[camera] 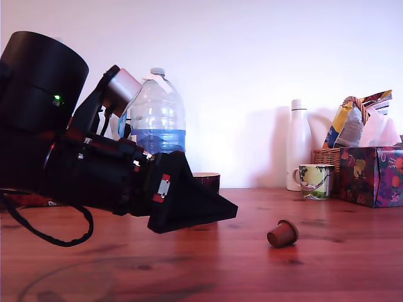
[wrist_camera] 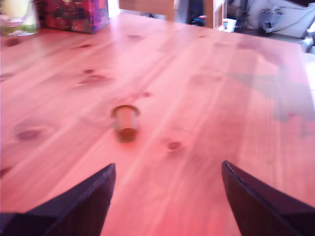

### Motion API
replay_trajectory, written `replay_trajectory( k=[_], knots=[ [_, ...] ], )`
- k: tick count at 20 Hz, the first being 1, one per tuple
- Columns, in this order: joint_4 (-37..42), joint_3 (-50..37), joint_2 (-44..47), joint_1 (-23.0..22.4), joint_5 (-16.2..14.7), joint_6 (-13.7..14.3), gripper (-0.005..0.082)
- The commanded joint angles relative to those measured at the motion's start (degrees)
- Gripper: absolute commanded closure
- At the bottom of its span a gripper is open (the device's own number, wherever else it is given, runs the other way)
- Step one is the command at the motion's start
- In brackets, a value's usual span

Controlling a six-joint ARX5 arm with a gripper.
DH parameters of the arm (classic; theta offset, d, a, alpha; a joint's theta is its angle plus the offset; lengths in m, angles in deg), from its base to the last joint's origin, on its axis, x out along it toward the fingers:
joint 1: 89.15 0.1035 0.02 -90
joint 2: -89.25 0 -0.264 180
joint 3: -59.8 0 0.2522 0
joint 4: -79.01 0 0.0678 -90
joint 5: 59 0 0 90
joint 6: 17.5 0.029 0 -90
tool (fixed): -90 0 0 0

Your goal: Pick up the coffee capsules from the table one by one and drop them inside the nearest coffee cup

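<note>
One coffee capsule point(camera: 282, 233) point(wrist_camera: 126, 120), small and reddish-brown, lies on its side on the wooden table point(camera: 327, 264) point(wrist_camera: 206, 88). My gripper point(camera: 220, 211) point(wrist_camera: 169, 169) hovers low over the table to the exterior view's left of the capsule, apart from it. Its two dark fingers point(wrist_camera: 88, 196) stand wide apart, open and holding nothing. The capsule lies ahead of the gripper, nearer one finger than the other. The dark coffee cup point(camera: 208, 181) shows only its rim and upper wall behind the gripper in the exterior view.
A large water bottle point(camera: 157, 116) stands behind the arm. At the exterior view's right are a white bottle point(camera: 299, 148), a pale floral mug point(camera: 315, 181), a wicker basket point(camera: 329, 160) with packets and a patterned tissue box point(camera: 373, 175) point(wrist_camera: 74, 14).
</note>
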Motion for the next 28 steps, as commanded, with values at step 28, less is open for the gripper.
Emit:
replay_trajectory(
  k=[28],
  knots=[
    [-13.07, 25.0, 15.8, -4.98, 4.17, 1.14, 0.0151]
  ],
)
